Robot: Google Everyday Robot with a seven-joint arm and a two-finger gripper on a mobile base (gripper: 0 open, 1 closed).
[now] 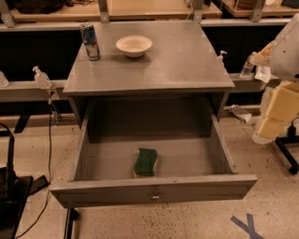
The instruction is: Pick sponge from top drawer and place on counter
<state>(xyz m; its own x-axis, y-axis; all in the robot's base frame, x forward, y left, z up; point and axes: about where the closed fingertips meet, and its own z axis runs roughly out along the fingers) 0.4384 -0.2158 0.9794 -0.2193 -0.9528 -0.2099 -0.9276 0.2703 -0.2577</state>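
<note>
Over at the right edge of the room I see the gripper (276, 115). It looks like a pale yellow blocky thing under the robot's white arm (288, 46). It hangs beside the grey cabinet, well apart from the drawer. I cannot tell if it is spread or pressed together.

The top drawer (154, 189) sticks far out toward me, wide open. Its flat front has a little metal knob (154, 196) in the middle. The sponge (146, 162) lies flat on the drawer floor, near the front wall and about in the middle from side to side. Its dark green side faces up, and a thin strip of yellow shows along its edge.

Above the drawer is the grey tabletop (177, 65). A cream round bowl (134, 45) sits on it near the back. A tall can (89, 41) stands upright to the left of the bowl, not touching it.

Light wooden benches (149, 8) run along behind the cabinet. A small clear pump bottle (41, 78) stands on the rail at the left. On the speckled floor at the lower right there is a blue tape cross (247, 226).
</note>
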